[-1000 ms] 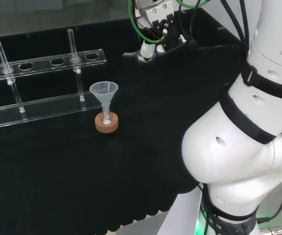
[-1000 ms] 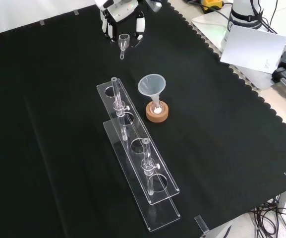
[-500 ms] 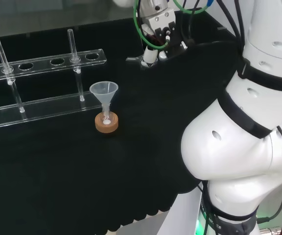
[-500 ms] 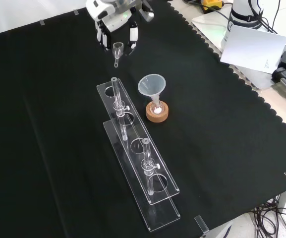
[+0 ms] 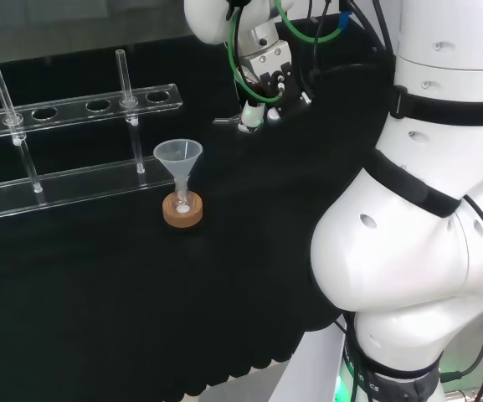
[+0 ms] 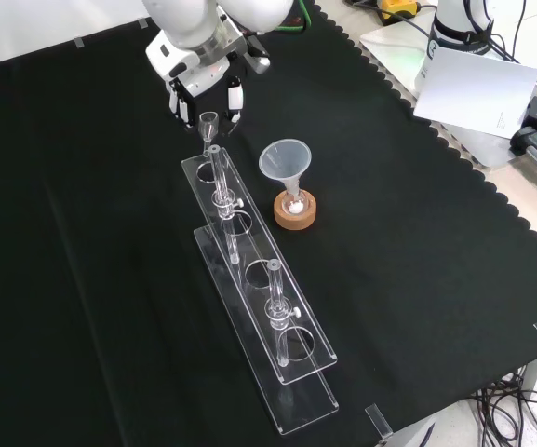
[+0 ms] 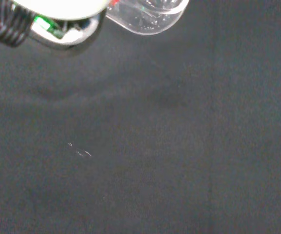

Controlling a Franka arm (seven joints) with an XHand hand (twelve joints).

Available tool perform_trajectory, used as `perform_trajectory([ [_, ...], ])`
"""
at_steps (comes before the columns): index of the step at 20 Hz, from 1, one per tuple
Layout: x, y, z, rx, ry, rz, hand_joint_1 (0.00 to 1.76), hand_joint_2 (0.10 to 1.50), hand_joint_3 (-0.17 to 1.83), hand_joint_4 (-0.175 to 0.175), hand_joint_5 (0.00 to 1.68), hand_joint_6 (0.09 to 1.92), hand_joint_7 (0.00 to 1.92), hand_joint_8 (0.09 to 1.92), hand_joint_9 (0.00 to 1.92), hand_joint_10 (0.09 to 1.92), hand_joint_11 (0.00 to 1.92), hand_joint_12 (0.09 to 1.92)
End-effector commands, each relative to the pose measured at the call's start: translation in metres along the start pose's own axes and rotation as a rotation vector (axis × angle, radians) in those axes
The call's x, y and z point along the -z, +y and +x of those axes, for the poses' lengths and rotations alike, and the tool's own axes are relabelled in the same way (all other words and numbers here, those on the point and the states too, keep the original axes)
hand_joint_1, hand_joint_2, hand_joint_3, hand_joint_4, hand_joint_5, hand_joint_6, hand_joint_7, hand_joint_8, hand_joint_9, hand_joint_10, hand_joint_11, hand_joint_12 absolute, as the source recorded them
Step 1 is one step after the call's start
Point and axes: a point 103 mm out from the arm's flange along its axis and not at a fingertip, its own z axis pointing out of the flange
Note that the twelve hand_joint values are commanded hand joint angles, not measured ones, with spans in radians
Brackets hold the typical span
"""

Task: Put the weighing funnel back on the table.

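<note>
Weighing funnel [image 6: 208, 124] is pinched in the hand [image 6: 198, 79], with dark fingers [image 6: 234, 97] curled in on either side of it, so the hand is clamped on it. In the front view it hangs mouth up and stem down at the hand's 6 o'clock. Its stem overlaps the top of the far tube [image 6: 218, 177] in the clear rack [image 6: 298, 368]; cannot tell if they touch. The head view shows the hand [image 5: 262, 84] at 12 o'clock of the picture, with the weighing funnel [image 5: 228, 121] sticking out toward 9 o'clock. It looks off the black cloth [image 5: 99, 293] rather than lying on it. In the wrist view a clear rounded piece, the weighing funnel [image 7: 147, 19], sits by a blurred white part of the hand [image 7: 57, 7], with bare cloth [image 7: 155, 146] beyond. The big funnel [image 6: 285, 160] stands mouth up in a small flask [image 6: 294, 201] on a cork ring [image 6: 295, 216], and nothing touches it. In the front view it is at 4 o'clock from the weighing funnel, near but apart. In the head view the funnel [image 5: 178, 155] and cork ring [image 5: 182, 213] are at 7 o'clock from the hand. The rack [image 5: 82, 180] lies at their 9 o'clock, holding two upright tubes [image 5: 125, 79]. The white arm [image 5: 417, 209] takes up the 3 o'clock side of the head view.
</note>
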Motion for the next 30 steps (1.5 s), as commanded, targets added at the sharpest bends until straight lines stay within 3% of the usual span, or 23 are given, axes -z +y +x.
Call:
perform_trajectory([
  [1,-0.011,0.016,0.002,0.02,-0.011,0.0,1.16,0.64,0.56,0.175,1.51,0.17,0.97,0.54,1.38,0.09,1.14,0.79],
  [4,-0.019,0.025,0.005,0.03,0.017,0.013,1.16,0.64,0.56,0.175,1.51,0.17,0.97,0.55,1.38,0.09,1.14,0.79],
  [12,-0.037,0.046,0.014,0.059,0.01,0.036,1.16,0.64,0.56,0.175,1.51,0.17,0.97,0.55,1.38,0.09,1.14,0.8],
  [30,-0.064,0.065,0.021,0.058,-0.03,0.076,1.16,0.64,0.56,0.175,1.5,0.19,0.96,0.55,1.37,0.09,1.14,0.8],
])
